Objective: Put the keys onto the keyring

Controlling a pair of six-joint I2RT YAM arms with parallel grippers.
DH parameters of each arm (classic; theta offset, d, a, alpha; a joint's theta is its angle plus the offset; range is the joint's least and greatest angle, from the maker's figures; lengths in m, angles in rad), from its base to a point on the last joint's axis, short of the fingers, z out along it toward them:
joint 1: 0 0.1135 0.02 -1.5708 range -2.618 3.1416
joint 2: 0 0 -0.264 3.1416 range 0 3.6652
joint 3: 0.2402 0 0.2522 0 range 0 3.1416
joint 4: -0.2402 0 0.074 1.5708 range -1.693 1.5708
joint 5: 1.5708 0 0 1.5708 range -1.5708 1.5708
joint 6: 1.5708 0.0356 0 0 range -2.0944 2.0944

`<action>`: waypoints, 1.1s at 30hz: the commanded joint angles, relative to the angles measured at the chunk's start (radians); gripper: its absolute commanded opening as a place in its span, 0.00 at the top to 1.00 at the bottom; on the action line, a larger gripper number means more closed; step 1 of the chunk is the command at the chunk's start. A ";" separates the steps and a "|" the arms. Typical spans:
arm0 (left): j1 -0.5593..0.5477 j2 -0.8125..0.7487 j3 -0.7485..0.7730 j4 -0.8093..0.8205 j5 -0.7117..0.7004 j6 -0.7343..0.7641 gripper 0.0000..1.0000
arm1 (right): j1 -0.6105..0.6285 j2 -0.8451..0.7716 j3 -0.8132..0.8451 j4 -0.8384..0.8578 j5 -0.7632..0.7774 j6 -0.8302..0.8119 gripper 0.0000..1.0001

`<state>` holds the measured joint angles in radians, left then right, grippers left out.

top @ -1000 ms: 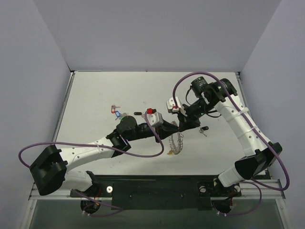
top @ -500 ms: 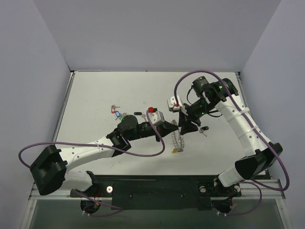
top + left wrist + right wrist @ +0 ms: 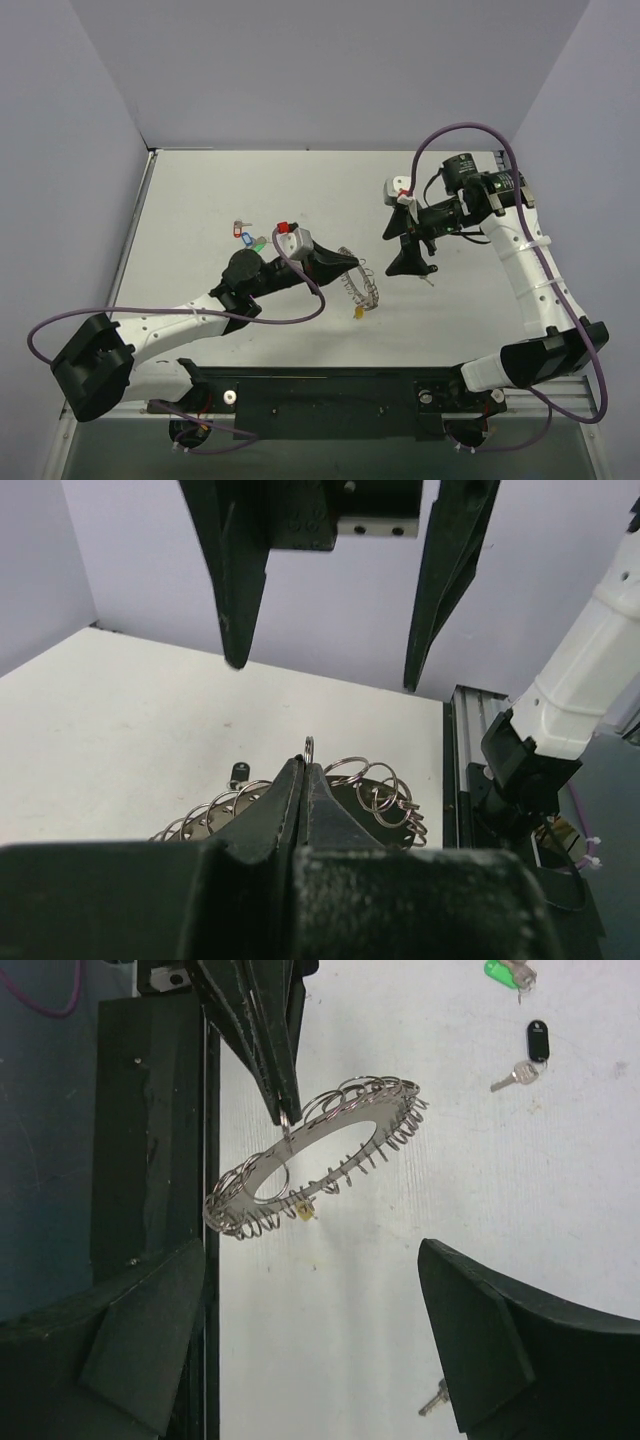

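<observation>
white table: left end effector pinching keyring edge; right end effector spread, nearby, apart.

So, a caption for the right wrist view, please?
Left jaws grip the keyring by one small ring; right jaws open.

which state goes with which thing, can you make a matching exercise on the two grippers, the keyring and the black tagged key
Things
1. left gripper
2. right gripper
3. keyring
4. black-tagged key

States
a. lying on the table
b. jaws wide apart, nothing between them
c. yellow tag hanging from it
d. shut on the keyring's rim

Pairs: 1-d, 2-b, 3-c, 4-a
</observation>
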<state>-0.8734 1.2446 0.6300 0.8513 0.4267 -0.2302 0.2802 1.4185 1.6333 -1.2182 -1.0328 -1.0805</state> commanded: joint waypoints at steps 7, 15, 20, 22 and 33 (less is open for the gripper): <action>0.005 -0.063 -0.001 0.160 0.011 -0.057 1.00 | 0.076 0.076 0.054 -0.050 -0.156 -0.101 0.44; 0.007 -0.073 -0.013 0.160 0.040 -0.055 1.00 | 0.099 0.054 0.065 -0.061 -0.191 -0.084 0.61; 0.033 -0.085 -0.021 0.157 0.099 -0.064 1.00 | 0.105 0.017 0.031 -0.055 -0.197 -0.087 0.60; 0.048 -0.091 -0.024 0.160 0.122 -0.077 1.00 | 0.109 0.004 0.013 -0.044 -0.191 -0.088 0.60; 0.076 -0.051 -0.033 0.304 0.176 -0.224 1.00 | 0.183 0.045 0.083 -0.040 -0.112 -0.052 0.72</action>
<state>-0.8062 1.1900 0.5900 1.0004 0.5716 -0.3748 0.4313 1.4487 1.6588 -1.2381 -1.1515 -1.1488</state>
